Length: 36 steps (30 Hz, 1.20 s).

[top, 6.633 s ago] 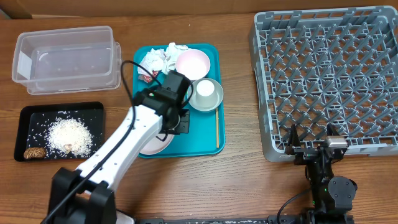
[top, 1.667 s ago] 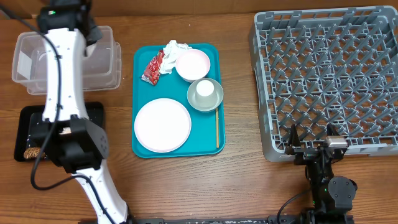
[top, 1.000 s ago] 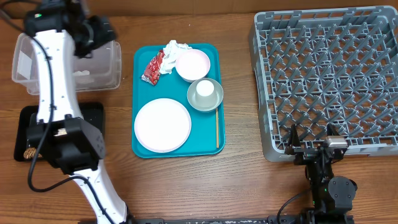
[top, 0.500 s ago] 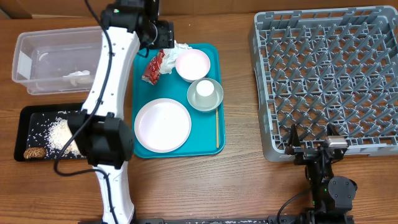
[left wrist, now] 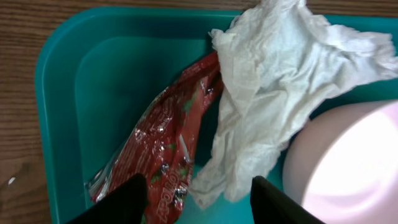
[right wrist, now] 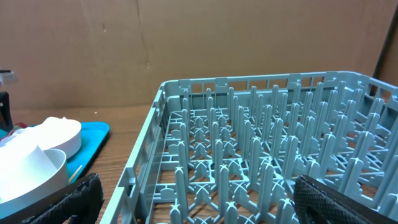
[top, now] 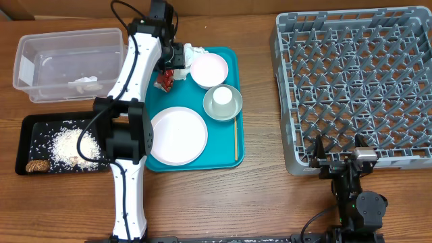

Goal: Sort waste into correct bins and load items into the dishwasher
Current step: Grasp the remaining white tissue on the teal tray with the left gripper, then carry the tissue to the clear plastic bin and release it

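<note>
Left wrist view shows the left end effector [left wrist: 202,202] low over the top corner of the teal tray [left wrist: 62,93]. Its two black fingers [left wrist: 134,199] stand partly open, with nothing held. Between them lie the bottom end of the red wrapper [left wrist: 161,155] and the bottom tip of the crumpled white napkin [left wrist: 273,81]. The napkin lies partly over the wrapper, and the pale pink bowl [left wrist: 348,162] sits just beside the right finger.

That is where things could go wrong. If the fingers close here, I think they could pinch both bits at once, or only catch a loose napkin corner. The wrapper looks shiny and flat on the tray, so it might slip out. The right finger could also bump the bowl and push it.

From above I can see the clear tub [top: 27,47] with one napkin lump [top: 84,82] inside. Below it, the black tray [top: 30,125] holds the rice crumbs [top: 71,145] and the brown lump [top: 37,165]. The plate [top: 177,135], the grey bowl [top: 233,108] with the white cup [top: 221,98] in it, and the wooden stick [top: 235,140] are all on the teal tray — none is loaded yet.

The right end effector [right wrist: 214,202] is wide open and holds nothing, well above the counter [top: 256,202] by the near edge of the dish rack [right wrist: 249,162].
</note>
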Each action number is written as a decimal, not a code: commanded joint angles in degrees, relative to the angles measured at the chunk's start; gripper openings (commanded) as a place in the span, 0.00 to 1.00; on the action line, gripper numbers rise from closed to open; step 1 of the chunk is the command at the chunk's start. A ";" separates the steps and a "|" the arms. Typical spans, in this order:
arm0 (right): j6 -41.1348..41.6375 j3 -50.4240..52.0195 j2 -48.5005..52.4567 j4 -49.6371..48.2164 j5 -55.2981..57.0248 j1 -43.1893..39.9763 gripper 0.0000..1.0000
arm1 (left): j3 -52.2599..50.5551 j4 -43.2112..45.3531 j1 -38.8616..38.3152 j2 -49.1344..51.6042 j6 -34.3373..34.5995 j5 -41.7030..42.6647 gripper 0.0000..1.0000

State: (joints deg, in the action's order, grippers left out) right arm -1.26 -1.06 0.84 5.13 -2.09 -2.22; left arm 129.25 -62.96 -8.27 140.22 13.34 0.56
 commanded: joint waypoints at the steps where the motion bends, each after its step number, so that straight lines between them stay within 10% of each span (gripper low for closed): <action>1: -0.07 0.59 -0.68 -0.33 0.52 -0.11 1.00 | 0.11 0.96 -0.02 1.09 -0.39 -1.16 0.49; 36: -0.07 0.59 -0.68 -0.33 0.55 -0.11 1.00 | -1.11 3.74 -1.90 2.01 -1.57 0.15 0.47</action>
State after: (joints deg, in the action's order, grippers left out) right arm -1.30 -1.06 0.84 5.17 -2.07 -2.22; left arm 128.86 -59.72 -9.78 140.81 13.06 0.19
